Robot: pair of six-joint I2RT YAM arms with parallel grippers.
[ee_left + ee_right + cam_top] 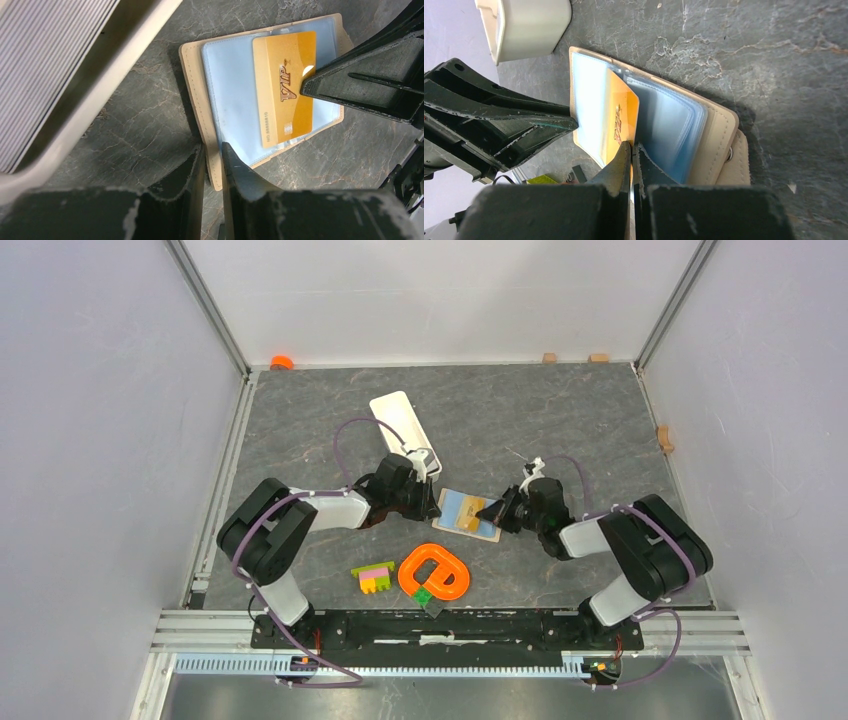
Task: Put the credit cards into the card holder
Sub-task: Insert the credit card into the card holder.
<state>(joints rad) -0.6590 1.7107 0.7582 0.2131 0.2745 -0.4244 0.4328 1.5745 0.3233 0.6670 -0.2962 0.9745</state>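
Orange-gold VIP card atop open beige card holder

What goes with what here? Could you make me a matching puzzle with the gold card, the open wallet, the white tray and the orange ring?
Things:
1. gold card
2. card holder
3. white tray
4. orange ring

Places or states:
a. farthest back, toward the far wall
b. at the near side, beside the toy bricks
c. lying open, its edge between the left fingers
d. pinched between the right fingers

Pairs: 1-d, 2-c, 3-a, 4-b
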